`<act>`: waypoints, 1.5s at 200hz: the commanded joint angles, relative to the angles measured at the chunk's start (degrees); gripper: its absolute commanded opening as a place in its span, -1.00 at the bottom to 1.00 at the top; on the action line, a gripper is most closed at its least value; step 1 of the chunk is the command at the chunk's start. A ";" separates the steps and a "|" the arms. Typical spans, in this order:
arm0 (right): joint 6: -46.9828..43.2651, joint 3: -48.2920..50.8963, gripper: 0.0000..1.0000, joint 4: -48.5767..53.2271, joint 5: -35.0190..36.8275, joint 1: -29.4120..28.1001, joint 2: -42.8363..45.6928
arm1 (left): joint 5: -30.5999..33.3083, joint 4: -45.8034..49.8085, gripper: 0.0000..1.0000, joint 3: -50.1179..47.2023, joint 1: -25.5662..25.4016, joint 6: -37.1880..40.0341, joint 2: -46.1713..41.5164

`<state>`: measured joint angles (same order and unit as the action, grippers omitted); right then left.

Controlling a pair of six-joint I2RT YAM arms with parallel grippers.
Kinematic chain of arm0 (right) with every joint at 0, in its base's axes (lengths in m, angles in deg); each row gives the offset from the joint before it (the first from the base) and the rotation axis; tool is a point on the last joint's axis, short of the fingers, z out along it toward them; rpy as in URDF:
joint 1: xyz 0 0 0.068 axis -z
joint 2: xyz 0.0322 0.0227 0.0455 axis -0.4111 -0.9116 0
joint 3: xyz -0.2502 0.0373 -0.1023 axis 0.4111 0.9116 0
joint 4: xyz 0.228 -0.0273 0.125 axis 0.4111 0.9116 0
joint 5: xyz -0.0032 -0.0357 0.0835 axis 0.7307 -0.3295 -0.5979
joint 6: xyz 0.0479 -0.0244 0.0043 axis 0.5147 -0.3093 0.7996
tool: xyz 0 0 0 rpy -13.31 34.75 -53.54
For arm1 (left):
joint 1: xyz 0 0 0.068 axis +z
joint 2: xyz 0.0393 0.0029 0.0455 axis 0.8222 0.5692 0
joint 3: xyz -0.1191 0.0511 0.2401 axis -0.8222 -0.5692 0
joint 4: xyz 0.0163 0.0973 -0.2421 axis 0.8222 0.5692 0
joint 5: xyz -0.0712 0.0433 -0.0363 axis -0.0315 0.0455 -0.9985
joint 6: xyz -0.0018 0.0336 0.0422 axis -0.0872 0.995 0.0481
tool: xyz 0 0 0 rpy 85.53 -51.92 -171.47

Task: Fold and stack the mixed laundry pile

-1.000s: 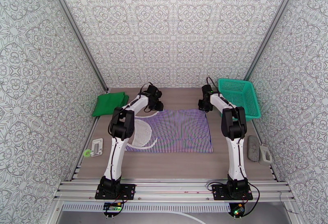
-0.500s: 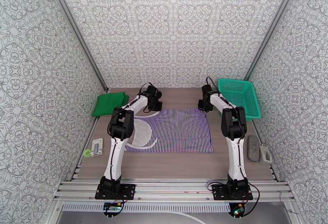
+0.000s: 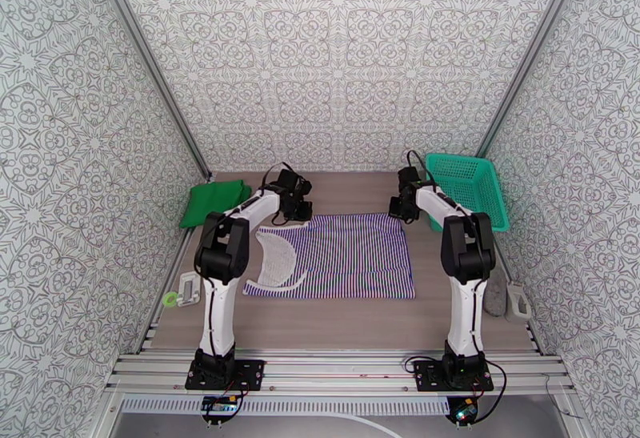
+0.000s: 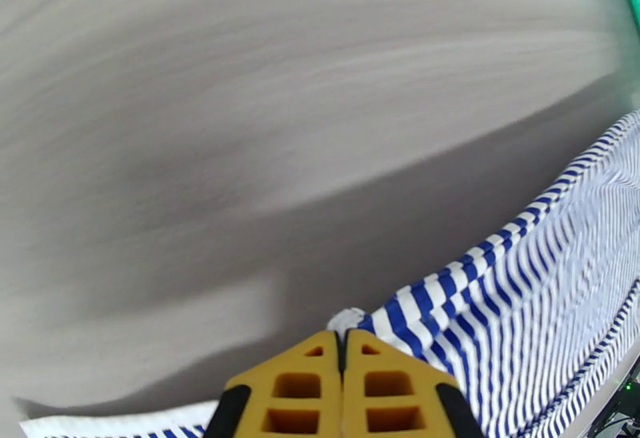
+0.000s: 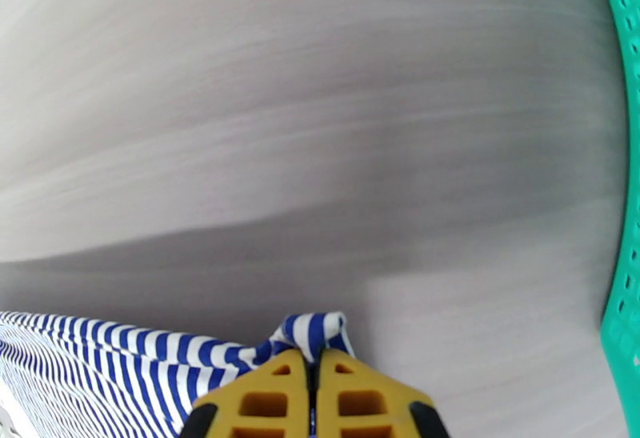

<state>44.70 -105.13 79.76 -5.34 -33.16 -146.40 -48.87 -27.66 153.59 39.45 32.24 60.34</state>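
- Left gripper (image 4: pixel 342 345): yellow fingers (image 4: pixel 296 387) pressed together, with a small nub of white trim and striped cloth pinched between the tips.
- Right gripper (image 5: pixel 314 361): yellow fingers (image 5: pixel 264 403) also closed tight, pinching a little peak of striped cloth that pokes up past the tips.
- Both pinches are on the purple-and-white striped top (image 3: pixel 352 255). The left gripper (image 3: pixel 298 209) has its far left corner and the right gripper (image 3: pixel 400 209) its far right corner.
- In the left wrist view the striped top (image 4: pixel 520 271) runs off to the right of the fingers, with a dark shadow on the table along its edge.
- In the right wrist view the striped top (image 5: pixel 120 351) runs off to the left of the fingers, again with a shadow band beside its edge.
- Seen from above, the rest of the striped top lies spread flat mid-table (image 3: pixel 344 319), stripes running near to far. A white curved opening (image 3: pixel 276 259) with white trim is on its left part.
- The green T-shirt (image 3: pixel 214 202) lies folded in a flat pile off the top's far left corner, apart from it.
- The teal mesh basket (image 3: pixel 448 157) stands to the right of the top's far right corner, just beside the right gripper. Its wall (image 5: pixel 620 191) is at the edge of the right wrist view.
- A small white gadget with a green ring (image 3: pixel 188 287) lies left of the top's near left corner.
- A grey oblong object (image 3: pixel 494 287) lies right of the top's near right corner.
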 commanded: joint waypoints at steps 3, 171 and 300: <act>0.26 2.22 -0.91 -1.10 -0.30 0.40 3.21 | -1.46 -1.70 -1.00 -1.88 0.04 0.01 -3.20; -9.99 -5.76 -0.92 -2.04 -1.32 0.45 0.92 | -2.55 -3.69 -1.00 -5.53 1.53 -0.95 -6.31; -6.69 14.31 -0.92 -9.86 -5.31 0.45 15.39 | -1.30 -4.08 -1.00 -16.12 -0.34 0.20 -13.52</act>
<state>36.46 -93.85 72.61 -9.27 -33.16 -135.21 -50.62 -30.87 139.82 39.82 32.30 50.26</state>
